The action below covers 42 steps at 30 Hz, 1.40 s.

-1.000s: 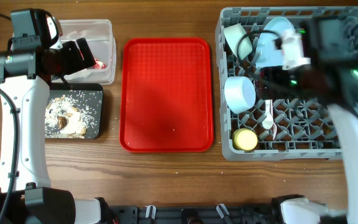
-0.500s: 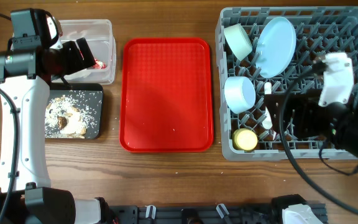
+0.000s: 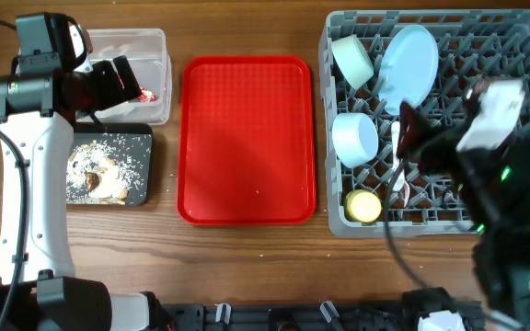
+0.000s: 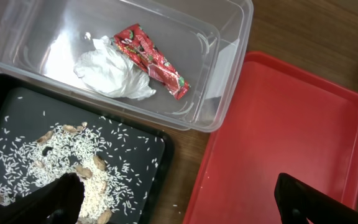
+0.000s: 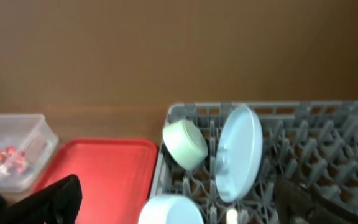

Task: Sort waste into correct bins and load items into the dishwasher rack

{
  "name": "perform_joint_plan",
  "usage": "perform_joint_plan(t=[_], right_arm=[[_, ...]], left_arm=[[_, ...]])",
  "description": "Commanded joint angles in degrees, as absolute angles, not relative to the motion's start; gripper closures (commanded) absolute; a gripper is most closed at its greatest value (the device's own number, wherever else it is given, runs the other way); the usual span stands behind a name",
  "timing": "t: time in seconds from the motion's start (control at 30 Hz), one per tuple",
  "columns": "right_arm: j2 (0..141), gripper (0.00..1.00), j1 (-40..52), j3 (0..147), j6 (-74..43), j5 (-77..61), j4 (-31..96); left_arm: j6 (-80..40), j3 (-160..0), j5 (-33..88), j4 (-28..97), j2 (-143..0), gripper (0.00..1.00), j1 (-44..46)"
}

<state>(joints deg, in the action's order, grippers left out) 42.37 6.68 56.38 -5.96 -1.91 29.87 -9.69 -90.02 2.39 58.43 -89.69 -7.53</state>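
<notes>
The grey dishwasher rack (image 3: 486, 28) holds an upright light blue plate (image 3: 409, 57), a pale green bowl (image 3: 352, 59), a light blue bowl (image 3: 354, 138), a yellow cup (image 3: 363, 206) and a white utensil (image 3: 397, 175). My right gripper (image 3: 417, 152) hovers open and empty over the rack's middle, blurred. The clear tub (image 4: 229, 37) contains the red wrapper (image 4: 151, 59) and white napkin (image 4: 114, 74). Rice and brown lumps (image 4: 67, 168) lie in the black tray (image 4: 157, 155). My left gripper (image 4: 179, 202) hangs open and empty above the clear tub.
A large flat red serving tray (image 3: 247, 138) lies between the bins and the rack, with nothing on it. The wooden table (image 3: 247, 267) shows along the front. The right wrist view shows the plate (image 5: 238, 152) and the green bowl (image 5: 185, 144).
My right arm has drawn back from the plate at the rack's far side toward the rack's middle and front right. The left arm has not moved.
</notes>
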Motion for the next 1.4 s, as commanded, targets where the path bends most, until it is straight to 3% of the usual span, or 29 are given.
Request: perform_joint_plan(t=[0.0,0.27,0.47,0.7,1.37], right_arm=[[31.31,0.0,4.01,39.35,-4.69,-9.19,18.7],[14.04,0.0,3.66,13.56,-4.67,-6.98,-0.95],[6.35,0.0,3.66,4.56,-4.71,-5.58,-5.08],[0.12,0.0,3.68,0.25,-4.78,-5.87,-3.29],[0.27,0.0,3.68,0.3,-4.64,-8.25,-0.62]], left_arm=[[-8.99,-90.35,1.83,58.35,-89.78,0.0,-7.68],[-8.99,-90.35,1.83,58.35,-89.78,0.0,-7.68],[-8.99,-90.35,1.83,58.35,-89.78,0.0,-7.68],[-8.99,-90.35,1.83,58.35,-89.78,0.0,-7.68],[-8.99,-90.35,1.83,58.35,-89.8,0.0,-7.68]])
